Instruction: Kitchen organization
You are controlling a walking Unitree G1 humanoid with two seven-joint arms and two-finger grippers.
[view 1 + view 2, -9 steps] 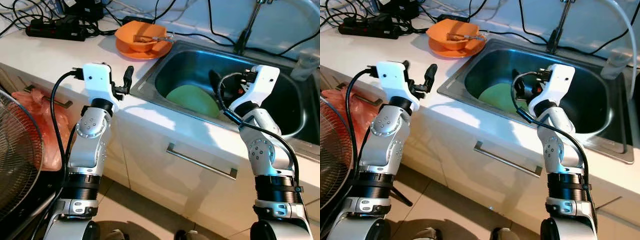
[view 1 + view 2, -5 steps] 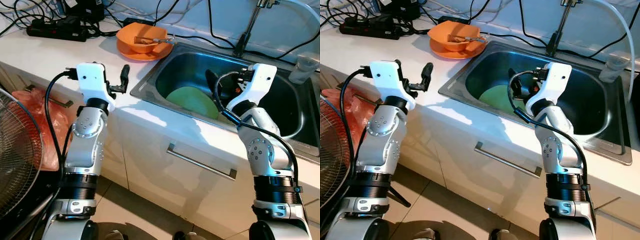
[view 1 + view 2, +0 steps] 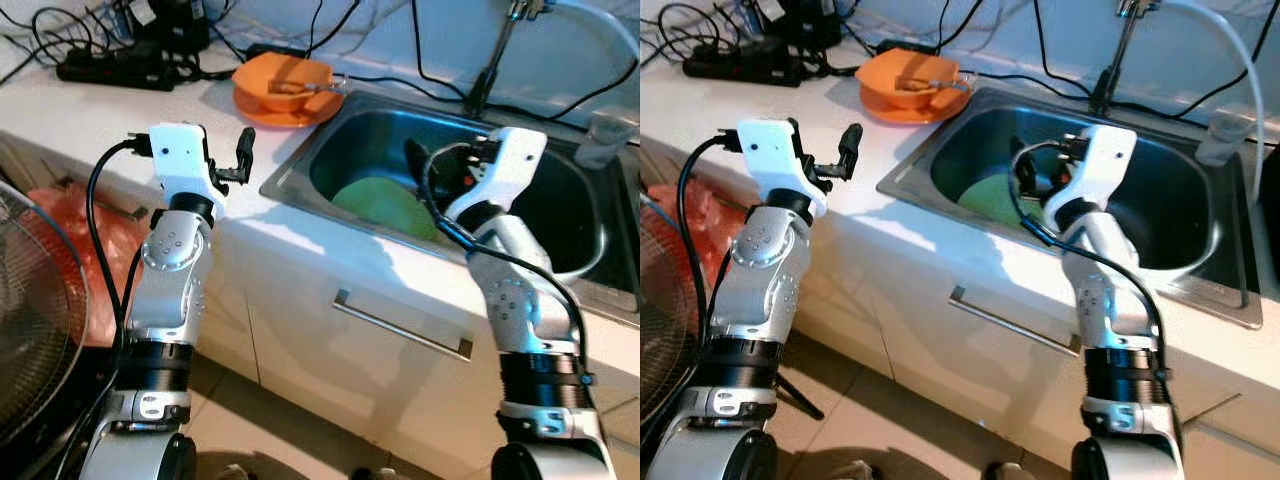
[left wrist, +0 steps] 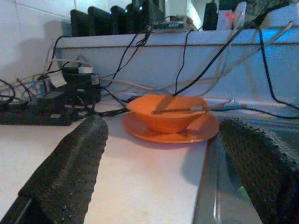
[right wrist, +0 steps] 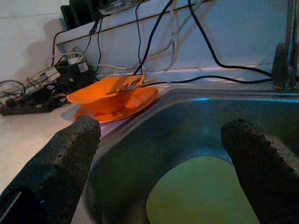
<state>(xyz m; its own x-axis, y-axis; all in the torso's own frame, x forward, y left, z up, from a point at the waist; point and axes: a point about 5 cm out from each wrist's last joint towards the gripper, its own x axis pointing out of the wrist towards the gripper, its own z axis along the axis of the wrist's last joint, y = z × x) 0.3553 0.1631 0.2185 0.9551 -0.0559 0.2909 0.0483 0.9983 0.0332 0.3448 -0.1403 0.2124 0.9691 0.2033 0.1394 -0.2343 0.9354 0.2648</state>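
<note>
Both claws released, empty: left claw (image 4: 163, 154) facing orange bowl (image 4: 163, 114); right claw (image 5: 161, 163) above green plate (image 5: 205, 196) in sink (image 3: 330, 150).

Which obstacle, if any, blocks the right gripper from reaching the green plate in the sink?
Probably none: the open right gripper hangs over the sink, with the green plate uncovered just below.
</note>
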